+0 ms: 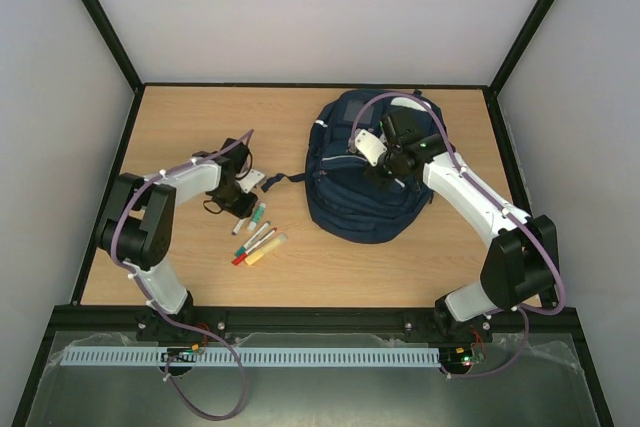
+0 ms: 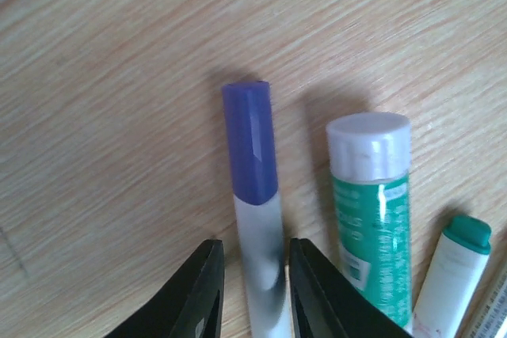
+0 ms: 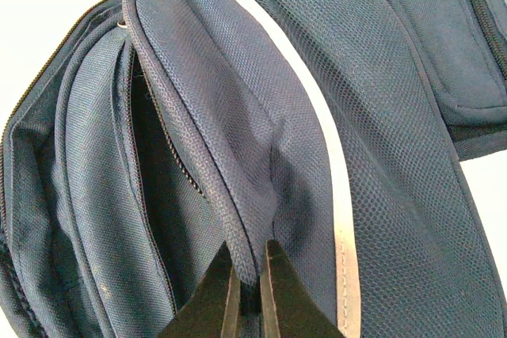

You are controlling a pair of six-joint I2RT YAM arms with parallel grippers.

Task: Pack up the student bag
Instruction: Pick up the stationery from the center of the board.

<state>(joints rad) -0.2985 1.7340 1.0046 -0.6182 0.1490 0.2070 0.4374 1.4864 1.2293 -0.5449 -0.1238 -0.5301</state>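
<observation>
Your workspace is a pale wood-grain tabletop (image 1: 200,277) with the large navy blue fabric student bag (image 1: 345,202) with white reflective stripes lying right of centre, its top toward the far edge. Your right end effector (image 3: 249,263) is pressed together on a fold of the student bag's front flap beside a white stripe, lifting it so a dark zipped opening gapes to the left of the fold. To the left of the bag, a small cluster of stationery lies on the wood. Your left end effector (image 2: 253,255) is low over it, its black fingers narrowly spread and straddling the barrel of a white plastic pen (image 2: 257,195) with a violet cap. One finger looks just against the barrel and the other a sliver apart, so you cannot tell whether it grips yet. Just beside the pen lies a green glue stick (image 2: 372,211) with a white cap, then a white marker (image 2: 455,271) with a green cap. The step in hand appears to be picking up the pen while the pocket is held open. Next, you would need a firm pinch, a straight lift clear of the glue stick, and a carry across to the gap under the lifted flap.
</observation>
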